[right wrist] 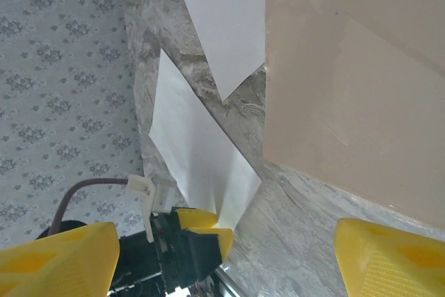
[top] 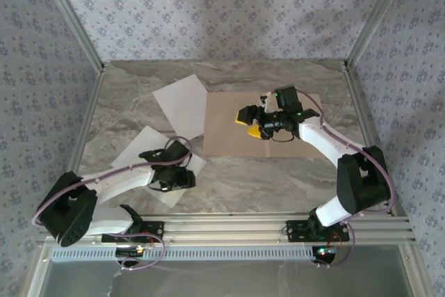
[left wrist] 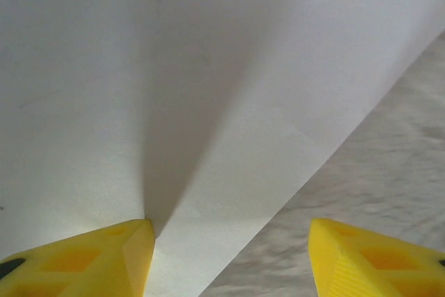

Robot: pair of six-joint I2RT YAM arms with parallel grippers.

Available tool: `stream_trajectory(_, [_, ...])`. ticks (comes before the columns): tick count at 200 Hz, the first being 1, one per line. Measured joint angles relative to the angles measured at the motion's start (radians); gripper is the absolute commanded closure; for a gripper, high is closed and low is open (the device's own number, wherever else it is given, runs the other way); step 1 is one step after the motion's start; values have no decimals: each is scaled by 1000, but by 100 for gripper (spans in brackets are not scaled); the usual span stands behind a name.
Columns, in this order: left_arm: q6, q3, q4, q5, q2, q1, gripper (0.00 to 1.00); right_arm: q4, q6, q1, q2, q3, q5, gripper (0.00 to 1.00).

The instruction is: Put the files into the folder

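The tan folder [top: 292, 113] lies flat at the back right of the marbled table, also seen in the right wrist view [right wrist: 361, 88]. One white file [top: 182, 104] lies beside its left edge [right wrist: 229, 19]. The other file [top: 135, 151] lies nearer, at the left [right wrist: 188, 144]. My left gripper [top: 170, 170] is down on this sheet [left wrist: 208, 67], open. Its left fingertip [left wrist: 125, 248] rests on the paper, where a raised ridge starts, and its right fingertip [left wrist: 348, 248] is over bare table. My right gripper [top: 249, 124] hovers open over the folder's left part, holding nothing [right wrist: 226, 241].
Patterned walls and metal frame posts [top: 76, 26] close in the table on three sides. An aluminium rail [top: 229, 227] carrying both arm bases runs along the near edge. Bare marbled table [top: 278, 179] stretches in front of the folder.
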Motion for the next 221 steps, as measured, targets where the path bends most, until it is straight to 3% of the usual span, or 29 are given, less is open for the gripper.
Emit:
stream_trajectory(39, [15,-13,-50,5,-120,111,30,36,0,83,63,55,30,20])
stream_trajectory(71, [23,-15,-48,-3,-233,251,18,82,-5,164,137,102,56,21])
stream_trajectory(151, [21,-100,-52,-108,-430,554,13,94,-39,363,439,360,104,27])
stream_trajectory(167, [15,-111,-52,-114,-446,583,3,87,-42,391,482,391,112,27])
stream_trajectory(221, [13,-119,-36,-123,-403,629,0,80,-42,449,564,436,124,32])
